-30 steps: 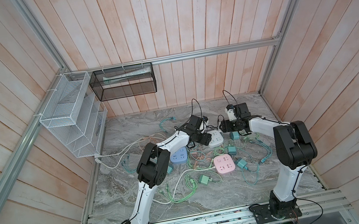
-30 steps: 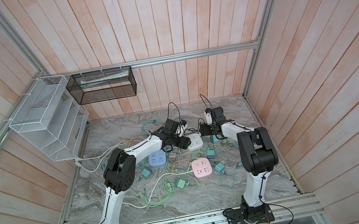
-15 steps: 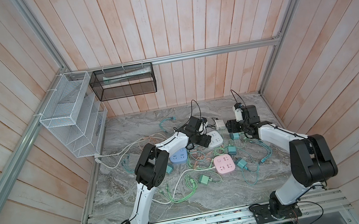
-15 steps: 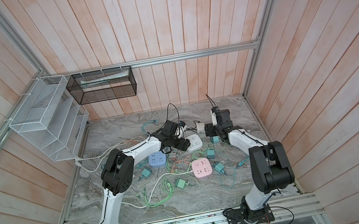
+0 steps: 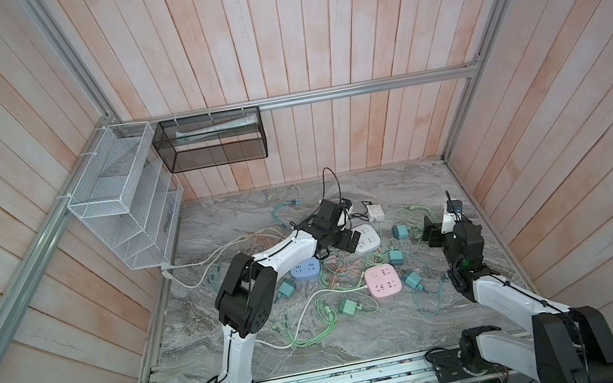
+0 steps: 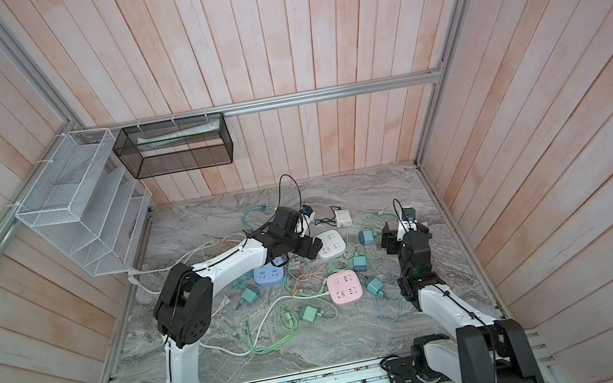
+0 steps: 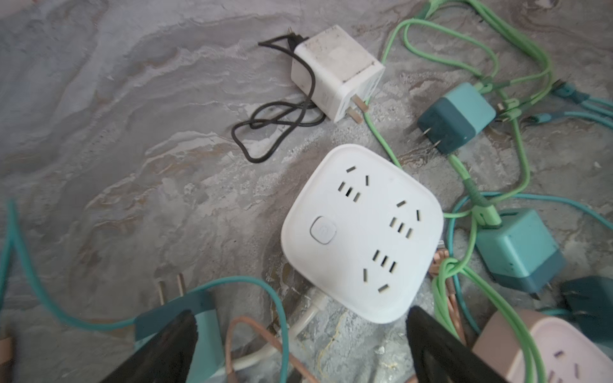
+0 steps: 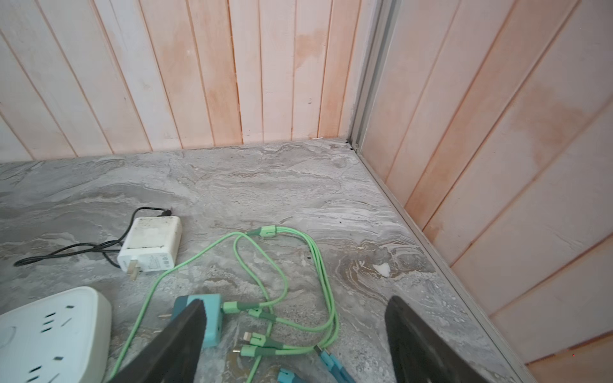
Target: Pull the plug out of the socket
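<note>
The socket (image 7: 361, 232) is white with little dark slots. The plug (image 7: 336, 71) is white too, with grey smudges, and its cord (image 7: 275, 126) is black. A second plug (image 7: 456, 116) is light and dark teal. The cable (image 7: 466, 177) is bright green, the small socket (image 7: 547, 351) is pink, and the table (image 7: 132, 149) is grey with wavy swirls

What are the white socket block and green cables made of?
The white socket block looks like smooth moulded plastic, slightly glossy: rounded edges, soft highlights. The green cables seem to have a flexible matte sheath, lying in loose loops; weave too fine to tell.
</note>
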`<state>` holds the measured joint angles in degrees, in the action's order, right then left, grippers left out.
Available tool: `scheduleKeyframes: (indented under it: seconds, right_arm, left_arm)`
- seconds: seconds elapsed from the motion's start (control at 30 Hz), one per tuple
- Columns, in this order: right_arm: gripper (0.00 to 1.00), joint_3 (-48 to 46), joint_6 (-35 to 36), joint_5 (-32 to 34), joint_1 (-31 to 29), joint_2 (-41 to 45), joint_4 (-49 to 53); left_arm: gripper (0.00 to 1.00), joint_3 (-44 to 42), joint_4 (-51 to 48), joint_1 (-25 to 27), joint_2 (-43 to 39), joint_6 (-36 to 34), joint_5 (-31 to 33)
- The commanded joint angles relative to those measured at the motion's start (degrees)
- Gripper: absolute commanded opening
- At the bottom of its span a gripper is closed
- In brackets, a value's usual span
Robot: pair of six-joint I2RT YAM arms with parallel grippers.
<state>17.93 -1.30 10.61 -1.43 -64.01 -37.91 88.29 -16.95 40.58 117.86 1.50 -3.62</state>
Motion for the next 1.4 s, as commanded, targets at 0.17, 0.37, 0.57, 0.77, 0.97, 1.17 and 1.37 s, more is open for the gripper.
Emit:
scheduleKeyframes:
  seconds: [0.17,0.37,0.57,0.77,0.97,1.17,1.37]
  right_arm:
    - [0.84,-7.5,2.3,-5.1,1.0,-11.4,-27.8]
    - [0.84,-8.2,2.3,-7.3,1.1,-20.2,-36.5]
    - [0.85,-5.8,1.7,-7.7,1.8,-24.3,-37.0]
    - [0.86,-3.9,0.2,-9.7,3.5,-23.4,-31.4]
    - [0.95,-3.9,0.2,-9.9,3.6,-23.3,-31.2]
    - [0.98,-3.9,0.2,-9.8,3.6,-23.2,-31.2]
    - [0.98,-3.9,0.2,-9.7,3.5,-23.3,-31.1]
  left_arm:
    - [1.0,-7.1,9.1,0.2,-7.4,0.2,5.9]
    - [1.0,-15.8,16.3,0.2,-15.6,0.2,11.5]
    - [1.0,-28.1,23.9,-0.3,-28.7,-5.7,25.5]
    - [1.0,-45.5,29.1,-10.0,-45.5,-2.1,34.0]
    - [1.0,-65.1,47.9,-24.9,-54.6,0.2,27.8]
    - [1.0,-70.3,62.9,-31.9,-46.5,-1.6,21.4]
    - [1.0,-71.1,72.2,-37.1,-38.0,-0.8,15.4]
